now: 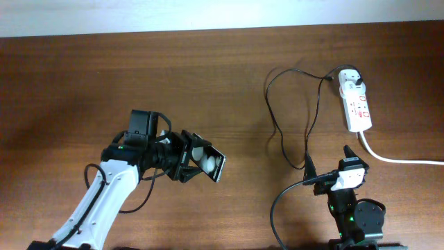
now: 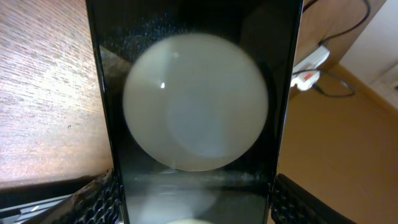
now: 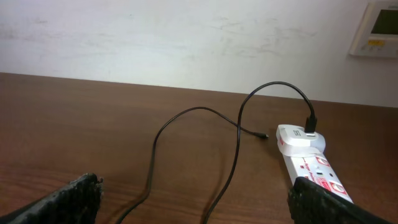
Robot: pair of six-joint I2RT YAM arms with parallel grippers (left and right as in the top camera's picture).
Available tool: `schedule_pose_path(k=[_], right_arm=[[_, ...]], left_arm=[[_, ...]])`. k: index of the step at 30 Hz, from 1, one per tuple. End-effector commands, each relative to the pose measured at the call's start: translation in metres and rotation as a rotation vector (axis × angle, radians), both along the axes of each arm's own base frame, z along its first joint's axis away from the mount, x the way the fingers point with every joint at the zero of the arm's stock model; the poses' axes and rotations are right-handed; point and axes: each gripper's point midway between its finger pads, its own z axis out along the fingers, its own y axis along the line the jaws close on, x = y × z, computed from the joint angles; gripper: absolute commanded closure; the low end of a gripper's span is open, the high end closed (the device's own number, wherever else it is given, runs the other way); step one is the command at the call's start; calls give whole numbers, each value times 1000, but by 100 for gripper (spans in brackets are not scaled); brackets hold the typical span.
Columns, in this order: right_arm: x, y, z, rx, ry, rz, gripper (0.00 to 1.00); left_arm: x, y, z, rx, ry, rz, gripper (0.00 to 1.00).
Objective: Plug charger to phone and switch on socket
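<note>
My left gripper (image 1: 189, 164) is shut on the phone (image 1: 210, 164) and holds it tilted above the table at centre left. In the left wrist view the phone (image 2: 199, 25) fills the frame between the fingers (image 2: 196, 208), showing a white round spot. The socket (image 1: 357, 104) lies at the back right, with the charger's white adapter (image 1: 352, 82) plugged into its far end. The black cable (image 1: 274, 118) loops left and back towards my right gripper (image 1: 327, 160), which is open and empty. In the right wrist view (image 3: 205, 202) two cable strands (image 3: 233, 162) run between the fingers, and the plug tip (image 3: 264, 135) lies near the socket (image 3: 311, 171).
A thick white cord (image 1: 402, 160) runs from the socket's near end off to the right edge. The table's far edge meets a white wall (image 3: 186, 37). A wall control panel (image 3: 379, 28) hangs at the upper right.
</note>
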Motion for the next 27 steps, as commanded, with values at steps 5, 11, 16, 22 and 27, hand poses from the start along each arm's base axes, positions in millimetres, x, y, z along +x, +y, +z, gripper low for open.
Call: schedule_pose_path(k=[5,11,16,22,27], right_arm=[[0,-2,-3,-8,3,-9,1],[0,-2,-2,-7,3,-9,1],[0,2,-2,11,4,15,1],[-22,68,5,908,269,339,1],[-46,100,5,1177,511,499,1]], left_arm=[[-8,-14,15,-107,-70,-130,37],[-9,-14,16,-110,-69,-131,37],[-9,-14,16,-110,-68,-131,36],[-9,-15,17,-117,-67,-134,34],[-9,-14,17,-116,-68,-133,33]])
